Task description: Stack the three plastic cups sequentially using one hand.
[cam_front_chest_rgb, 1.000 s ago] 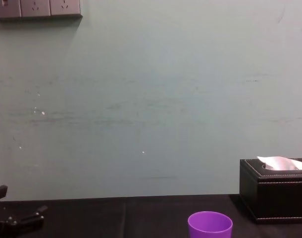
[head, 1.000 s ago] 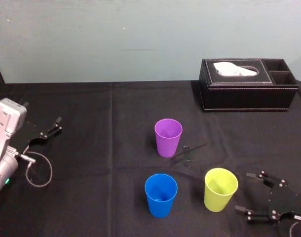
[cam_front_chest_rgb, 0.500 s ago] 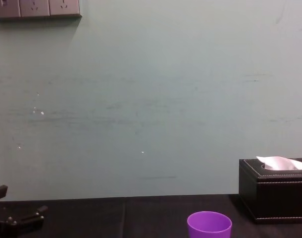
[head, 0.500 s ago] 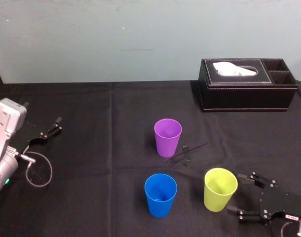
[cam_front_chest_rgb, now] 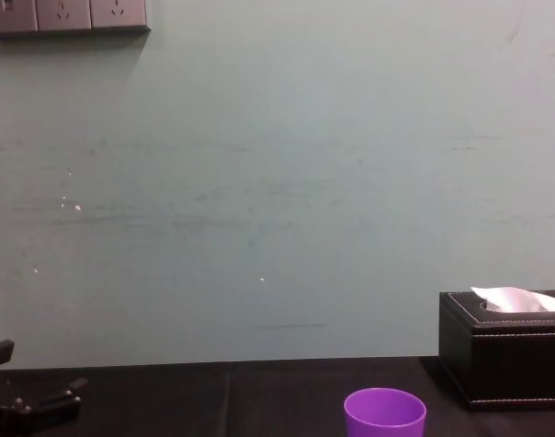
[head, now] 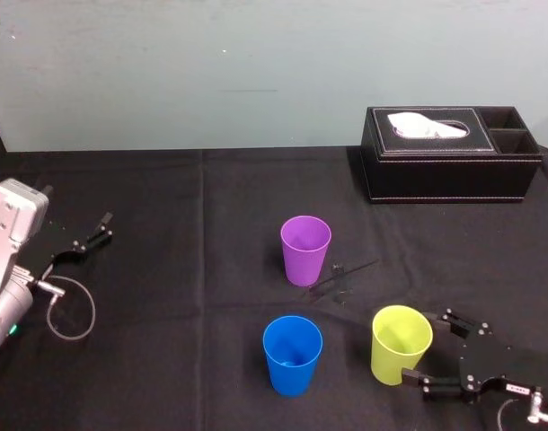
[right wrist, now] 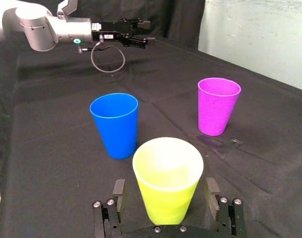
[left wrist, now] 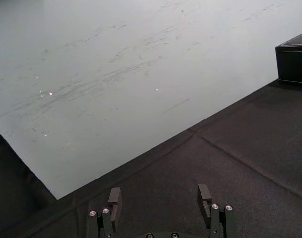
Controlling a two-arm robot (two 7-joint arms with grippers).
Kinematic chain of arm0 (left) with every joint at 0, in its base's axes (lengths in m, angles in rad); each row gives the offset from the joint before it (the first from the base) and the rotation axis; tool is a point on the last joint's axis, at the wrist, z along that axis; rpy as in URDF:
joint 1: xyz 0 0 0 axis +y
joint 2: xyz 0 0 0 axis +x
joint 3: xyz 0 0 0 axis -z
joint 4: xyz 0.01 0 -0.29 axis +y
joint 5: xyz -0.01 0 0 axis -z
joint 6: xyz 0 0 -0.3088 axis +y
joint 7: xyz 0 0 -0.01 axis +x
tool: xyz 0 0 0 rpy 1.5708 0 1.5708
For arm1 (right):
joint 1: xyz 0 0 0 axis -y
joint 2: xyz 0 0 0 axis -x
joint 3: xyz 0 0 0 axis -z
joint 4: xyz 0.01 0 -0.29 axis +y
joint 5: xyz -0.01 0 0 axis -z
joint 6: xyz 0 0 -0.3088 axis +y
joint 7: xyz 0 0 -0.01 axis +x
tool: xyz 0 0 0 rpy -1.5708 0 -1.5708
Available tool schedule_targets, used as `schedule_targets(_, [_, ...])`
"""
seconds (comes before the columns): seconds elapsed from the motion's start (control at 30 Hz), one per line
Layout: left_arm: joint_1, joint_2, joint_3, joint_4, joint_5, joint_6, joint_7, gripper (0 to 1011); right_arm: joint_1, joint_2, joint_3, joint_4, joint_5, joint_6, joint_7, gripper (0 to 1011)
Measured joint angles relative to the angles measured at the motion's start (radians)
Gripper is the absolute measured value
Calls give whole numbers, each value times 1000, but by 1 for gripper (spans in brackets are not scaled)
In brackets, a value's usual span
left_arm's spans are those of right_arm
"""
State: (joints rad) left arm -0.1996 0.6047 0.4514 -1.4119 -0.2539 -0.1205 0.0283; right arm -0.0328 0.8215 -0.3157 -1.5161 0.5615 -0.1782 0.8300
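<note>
At the far left of the black table [head: 166, 296], the left gripper [head: 101, 229] lies low above the cloth, well apart from the cups. From the head camera its fingers are hard to judge. The left wrist view is more clear: the left gripper [left wrist: 160, 198] has its jaws released, with a wide gap and nothing between them. The chest view catches the same gripper [cam_front_chest_rgb: 32, 405] from the side, in its lower left corner.

Toward the middle, the blue cup [head: 293, 355] stands upright near the front, and the purple cup [head: 305, 250] stands upright behind it. In the chest view, the purple cup [cam_front_chest_rgb: 385, 414] is seen from the side.

To the right of the blue cup stands the yellow-green cup [head: 402, 345], upright on the cloth. The right gripper [head: 425, 348] reaches to it from the right. The right wrist view gives the detail: the yellow-green cup [right wrist: 167, 178] stands between the two fingers [right wrist: 119, 191], a small gap is on each side, so the jaws are released and not grasping.

At the back right sits the black tissue box [head: 449, 157].
</note>
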Motion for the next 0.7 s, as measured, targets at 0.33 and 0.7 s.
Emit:
schedule_targets(0.33, [0,0,0,0,0,0,0,1000,40,-23,-37,21,-8,10,-3,1003])
schedule_targets(0.7, [0,0,0,0,0,0,0,1000,80,-51,-70,49,-29,22,-19,1003])
